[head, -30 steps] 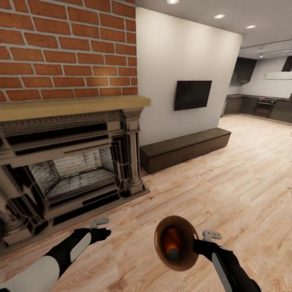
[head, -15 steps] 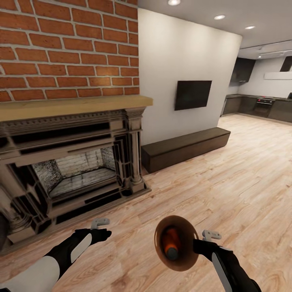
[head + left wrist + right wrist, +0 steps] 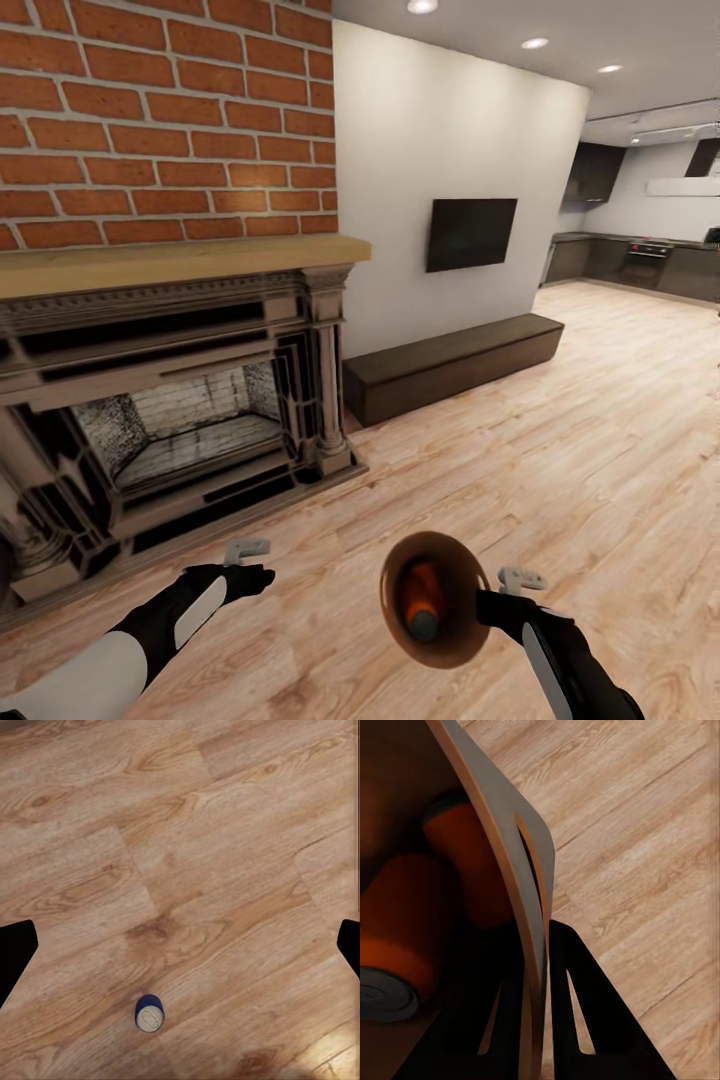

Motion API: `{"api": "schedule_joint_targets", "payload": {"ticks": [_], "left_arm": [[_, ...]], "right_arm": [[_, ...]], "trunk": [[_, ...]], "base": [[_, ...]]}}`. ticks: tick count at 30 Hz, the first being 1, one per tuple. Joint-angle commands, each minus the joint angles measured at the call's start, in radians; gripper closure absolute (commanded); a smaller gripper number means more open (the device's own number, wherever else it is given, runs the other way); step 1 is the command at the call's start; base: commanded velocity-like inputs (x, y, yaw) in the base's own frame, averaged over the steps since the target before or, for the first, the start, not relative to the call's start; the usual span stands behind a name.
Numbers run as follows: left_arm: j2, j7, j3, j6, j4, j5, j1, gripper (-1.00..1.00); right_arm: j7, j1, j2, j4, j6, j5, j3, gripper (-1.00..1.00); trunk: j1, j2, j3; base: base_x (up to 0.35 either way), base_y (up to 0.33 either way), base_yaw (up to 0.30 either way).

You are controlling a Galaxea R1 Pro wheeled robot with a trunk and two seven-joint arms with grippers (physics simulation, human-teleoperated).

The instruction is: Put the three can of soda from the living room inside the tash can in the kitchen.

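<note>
Little has changed since the earlier frames: only the head camera has drifted slightly, and the arms hold the same poses before the brick fireplace (image 3: 170, 400). Right tool (image 3: 484, 607) is clamped on the rim of the round copper-brown trash can (image 3: 450, 645), its dark fingers (image 3: 577, 1020) pinching the thin curved wall beside the oval handle slot. Two orange soda cans (image 3: 405, 922) with grey metal tops lie side by side in the bin's dark interior. Left tool (image 3: 262, 572) hangs with its tips spread wide, holding nothing, over the light wood-grain plank floor (image 3: 225, 855), where the dark blue can (image 3: 149, 1013) stands upright. Well beyond the fireplace, dark kitchen cabinets (image 3: 640, 262) line white walls.
</note>
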Motion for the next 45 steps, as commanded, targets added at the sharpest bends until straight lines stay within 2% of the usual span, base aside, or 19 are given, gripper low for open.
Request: {"api": "schedule_joint_targets", "payload": {"ticks": [1,14,18,20,21,23,24,26,29,34,36,39,45], "left_arm": [[0.000,0.000,-0.001,0.000,0.000,0.000,0.000,-1.00],[0.000,0.000,-0.002,0.000,-0.001,0.000,0.000,-1.00],[0.001,-0.001,-0.002,0.000,-0.001,0.000,0.000,-1.00],[0.001,-0.001,-0.002,0.000,-0.001,0.001,0.000,-1.00],[0.001,-0.001,-0.002,0.000,-0.001,0.001,0.000,-1.00],[0.000,-0.001,-0.002,0.001,-0.001,0.001,0.000,-1.00],[0.000,-0.001,-0.002,0.001,-0.001,0.000,0.000,-1.00],[0.000,-0.002,-0.002,0.001,-0.001,0.000,0.000,-1.00],[0.000,-0.002,-0.002,0.002,-0.001,0.000,0.000,-1.00],[0.000,-0.003,-0.002,0.010,0.000,0.001,0.000,-1.00],[0.000,-0.003,-0.001,0.013,0.000,0.001,0.000,-1.00],[0.000,-0.003,-0.001,0.016,0.000,0.001,0.000,-1.00],[-0.001,-0.001,0.000,0.017,0.000,0.002,0.000,-1.00]], "right_arm": [[0.007,0.000,0.000,-0.001,0.000,-0.013,0.000,1.00],[0.006,0.000,0.000,-0.006,0.005,-0.011,-0.004,1.00],[0.004,-0.001,0.000,-0.015,0.046,-0.015,-0.009,1.00],[0.003,-0.007,0.000,-0.035,0.140,-0.017,-0.011,1.00],[0.003,-0.011,0.000,-0.066,0.222,-0.017,-0.012,1.00],[0.002,-0.015,0.000,-0.114,0.306,-0.018,-0.013,1.00],[0.001,-0.022,0.001,-0.176,0.394,-0.018,-0.013,1.00],[-0.001,-0.037,0.005,-0.278,0.489,-0.018,-0.016,1.00],[-0.008,-0.082,0.012,-0.344,0.539,-0.016,-0.028,1.00],[-0.017,-0.203,0.015,-0.321,0.539,-0.014,-0.075,1.00],[-0.019,-0.229,0.013,-0.316,0.539,-0.014,-0.099,1.00],[-0.020,-0.243,0.005,-0.312,0.539,-0.014,-0.120,1.00],[-0.020,-0.248,-0.008,-0.319,0.539,-0.013,-0.129,1.00]], "trunk": [[0.000,0.000,0.000],[0.000,0.000,0.000],[0.000,0.000,0.000],[0.000,0.000,0.000],[0.000,0.000,0.000],[0.000,0.000,0.000],[0.000,0.000,0.000],[0.000,0.000,0.000],[0.000,0.000,0.000],[0.000,0.000,0.000],[0.000,0.000,0.000],[0.000,0.000,0.000],[0.000,0.000,0.000]], "base": [[0.000,-0.051,-0.101],[0.000,-0.008,-0.027],[0.000,0.000,0.000],[0.000,0.000,0.000],[0.000,0.000,0.000],[0.000,0.000,0.000],[0.000,0.000,0.000],[0.000,0.000,0.000],[0.000,0.000,0.000],[0.000,0.000,0.000],[0.000,0.000,0.000],[0.000,0.000,0.000],[0.000,0.000,0.000]]}}
